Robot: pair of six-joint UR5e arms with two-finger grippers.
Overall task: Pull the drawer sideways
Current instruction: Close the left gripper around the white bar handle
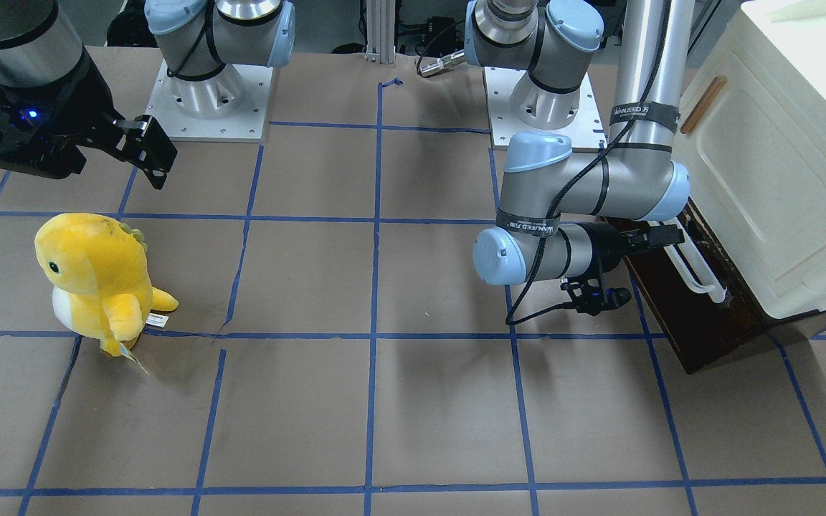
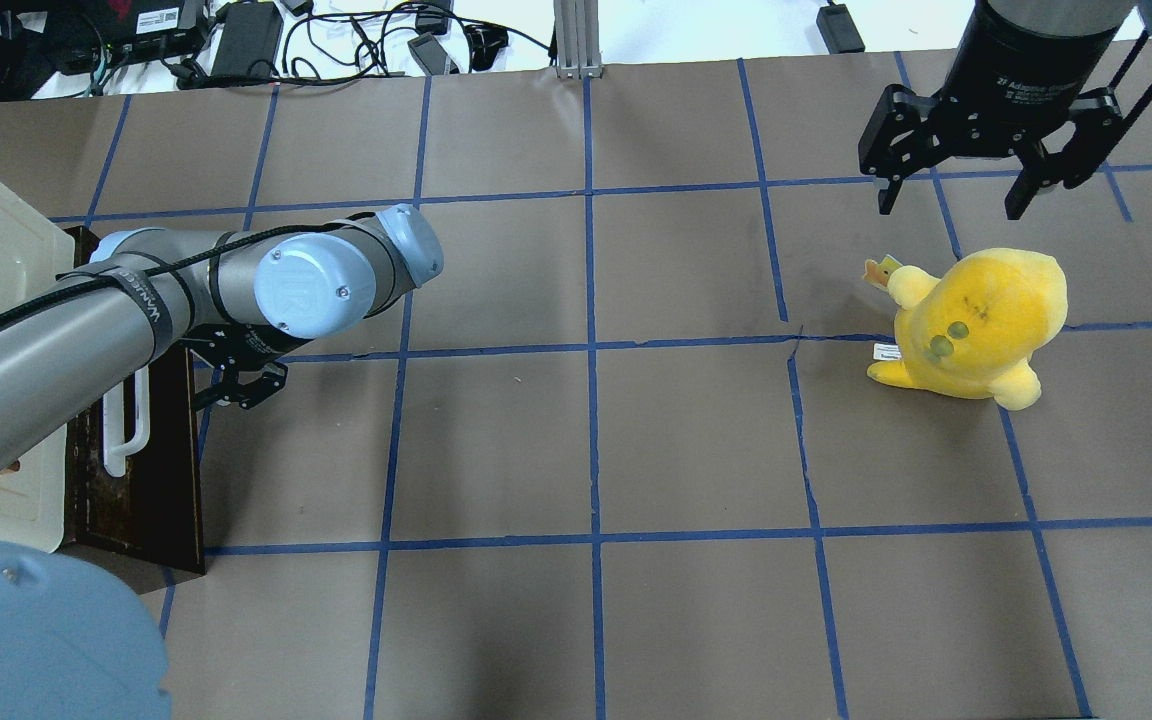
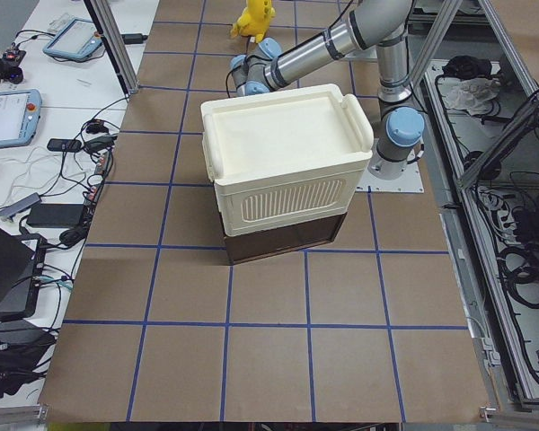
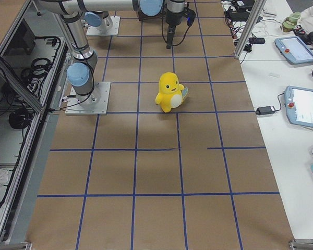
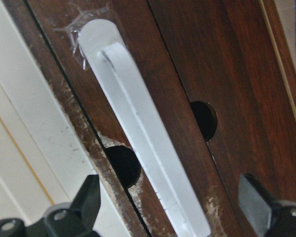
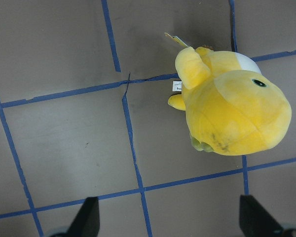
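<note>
The drawer (image 1: 696,326) has a dark brown worn front with a long white bar handle (image 1: 694,271). It sits at the bottom of a cream cabinet (image 1: 779,143) at the table's end on my left. My left gripper (image 1: 670,236) points sideways at the drawer front, at the handle's far end. In the left wrist view my left gripper (image 5: 170,195) is open, with one black finger (image 5: 89,195) on each side of the handle (image 5: 138,133) and no contact visible. My right gripper (image 2: 954,200) is open and empty, up above the table. The drawer front (image 2: 136,470) also shows in the overhead view.
A yellow plush dinosaur (image 2: 976,320) stands on the brown table under and just in front of my right gripper; it also shows in the right wrist view (image 6: 232,113). Blue tape lines grid the table. Both arm bases (image 1: 209,93) stand at the robot's edge.
</note>
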